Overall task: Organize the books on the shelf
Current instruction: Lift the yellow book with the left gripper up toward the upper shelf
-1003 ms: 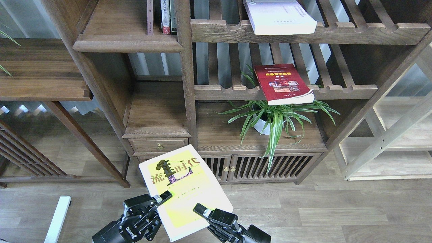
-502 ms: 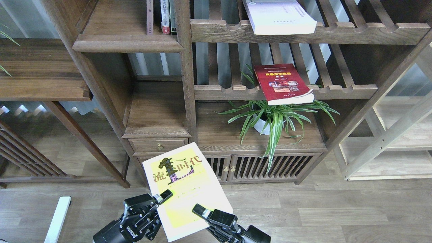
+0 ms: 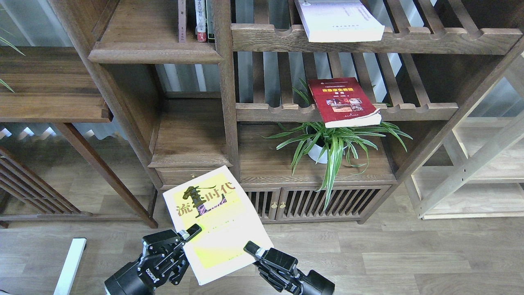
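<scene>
The large yellow-green and white paperback book point(image 3: 215, 223) is held up at a tilt between both grippers. Left gripper point(image 3: 189, 235) pinches its left edge; right gripper point(image 3: 252, 248) pinches its lower right edge.

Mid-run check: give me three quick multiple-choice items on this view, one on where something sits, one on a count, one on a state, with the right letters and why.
1. Where does the red book lie?
A. on the floor
B. on the slatted shelf above the plant
C. in the drawer

2. How many large thin books lie flat on slatted shelves?
A. two
B. none
C. four

3. What state is the yellow book in?
A. standing among the upright books
B. lying on the floor
C. held up between both pincers

Answers: 1 B, it overhangs the rail right over the leaves. 2 A, the red one and the pale book. 3 C, the left pincer and right pincer meet its two side edges.
</scene>
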`<state>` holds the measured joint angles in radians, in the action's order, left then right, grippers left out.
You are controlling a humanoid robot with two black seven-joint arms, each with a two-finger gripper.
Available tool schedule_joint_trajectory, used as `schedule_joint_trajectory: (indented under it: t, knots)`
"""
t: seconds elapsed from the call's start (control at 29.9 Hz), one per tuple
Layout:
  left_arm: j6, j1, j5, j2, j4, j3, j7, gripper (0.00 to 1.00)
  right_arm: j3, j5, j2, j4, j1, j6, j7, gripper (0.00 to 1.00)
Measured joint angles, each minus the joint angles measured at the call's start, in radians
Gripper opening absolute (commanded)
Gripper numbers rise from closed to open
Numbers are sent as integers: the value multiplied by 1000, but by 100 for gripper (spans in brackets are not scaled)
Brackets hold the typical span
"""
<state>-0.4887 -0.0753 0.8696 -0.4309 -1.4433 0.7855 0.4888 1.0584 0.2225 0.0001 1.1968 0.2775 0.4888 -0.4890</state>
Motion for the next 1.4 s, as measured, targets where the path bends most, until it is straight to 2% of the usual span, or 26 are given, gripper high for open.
schedule_joint_trajectory:
  t: [0.23, 0.53, 0.84, 0.97, 1.2, 1.4]
  knots:
    - [0, 1, 1, -96, -32, 70, 0, 7, 108, 2, 0, -136, 5, 0, 0, 69]
    - [0, 0, -3, -238, -90, 157, 0, 7, 119, 9, -4, -223, -2, 0, 0, 69]
    - [0, 71, -18, -438, -43, 215, 0, 5, 105, 9, -4, -241, -19, 0, 0, 69]
    - [0, 154, -18, -511, -13, 193, 0, 5, 98, 8, -1, -244, -29, 0, 0, 69]
    - [0, 284, -18, -610, -2, 62, 0, 5, 92, 8, -2, -244, -32, 0, 0, 69]
    - [0, 336, -18, -678, -2, 20, 0, 5, 91, 9, -7, -244, -40, 0, 0, 69]
